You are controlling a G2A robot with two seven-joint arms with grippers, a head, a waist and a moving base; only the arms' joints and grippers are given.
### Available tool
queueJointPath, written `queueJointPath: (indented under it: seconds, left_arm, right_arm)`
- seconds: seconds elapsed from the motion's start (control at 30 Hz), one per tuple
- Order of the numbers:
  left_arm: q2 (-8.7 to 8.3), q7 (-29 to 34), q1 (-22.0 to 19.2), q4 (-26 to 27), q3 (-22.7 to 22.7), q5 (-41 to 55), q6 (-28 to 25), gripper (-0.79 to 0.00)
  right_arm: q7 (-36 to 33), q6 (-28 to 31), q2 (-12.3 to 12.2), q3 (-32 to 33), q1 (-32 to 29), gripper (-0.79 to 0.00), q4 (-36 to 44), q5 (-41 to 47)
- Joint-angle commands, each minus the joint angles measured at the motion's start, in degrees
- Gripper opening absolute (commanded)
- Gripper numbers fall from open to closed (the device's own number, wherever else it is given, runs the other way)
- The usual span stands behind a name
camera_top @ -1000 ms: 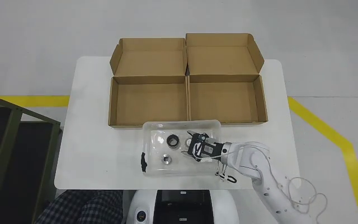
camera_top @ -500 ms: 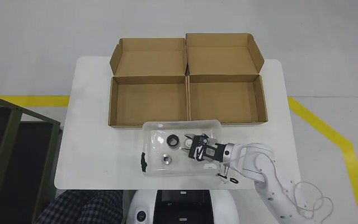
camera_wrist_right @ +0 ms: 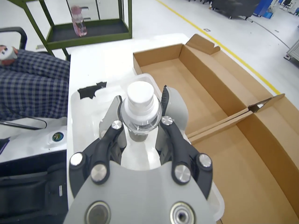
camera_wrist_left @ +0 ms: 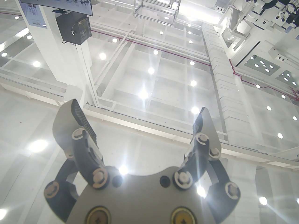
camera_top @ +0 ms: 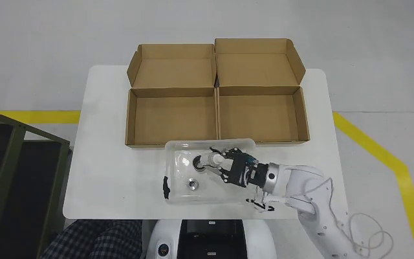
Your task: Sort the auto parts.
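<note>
My right gripper (camera_wrist_right: 141,96) is shut on a white cylindrical part with a clear collar (camera_wrist_right: 140,104), held over the clear plastic bin (camera_wrist_right: 74,108). From above, the right gripper (camera_top: 218,164) sits over the bin's middle (camera_top: 173,147), with the white part (camera_top: 209,158) sticking out of its tips toward the left. A small round metal part (camera_top: 192,185) lies on the bin floor beside it. My left gripper (camera_wrist_left: 137,108) is open, holds nothing and points up at the ceiling.
Two open cardboard boxes (camera_top: 171,120) (camera_top: 259,116) stand side by side just beyond the bin, lids folded back. A black scrap (camera_top: 165,188) sticks to the bin's left rim. A green cart (camera_top: 26,168) stands off the table's left.
The right gripper has risen over the bin and tilted, so the white part now shows at its tips. The dark ring seen earlier is now partly covered.
</note>
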State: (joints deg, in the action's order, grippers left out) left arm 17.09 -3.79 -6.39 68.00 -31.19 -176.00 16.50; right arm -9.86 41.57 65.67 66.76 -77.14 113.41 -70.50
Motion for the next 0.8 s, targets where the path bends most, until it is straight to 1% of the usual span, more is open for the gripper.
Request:
queueJointPath:
  seconds: [0.0, 0.13, 0.27, 0.53, 0.77]
  left_arm:
    - [0.00, 0.00, 0.00, 0.00, 0.00, 0.00, 0.00, 0.000]
    - [0.00, 0.00, 0.00, 0.00, 0.00, 0.00, 0.00, 0.000]
    - [0.00, 0.00, 0.00, 0.00, 0.00, 0.00, 0.00, 0.000]
    - [0.00, 0.00, 0.00, 0.00, 0.00, 0.00, 0.00, 0.000]
    - [0.00, 0.00, 0.00, 0.00, 0.00, 0.00, 0.00, 0.000]
  right_arm:
    - [3.17, -0.79, 0.17, 0.26, 0.54, -0.785, -0.92, 2.82]
    - [9.22, -0.31, 0.42, 1.18, 1.91, -0.785, -2.86, 8.48]
    - [14.75, -0.43, 0.59, 2.43, 2.75, -0.785, -2.89, 10.86]
    - [25.48, -1.92, 0.65, 6.24, 0.60, -0.785, -0.43, 11.71]
    - [31.53, -2.53, 0.77, 8.17, -1.27, -0.785, 0.64, 12.52]
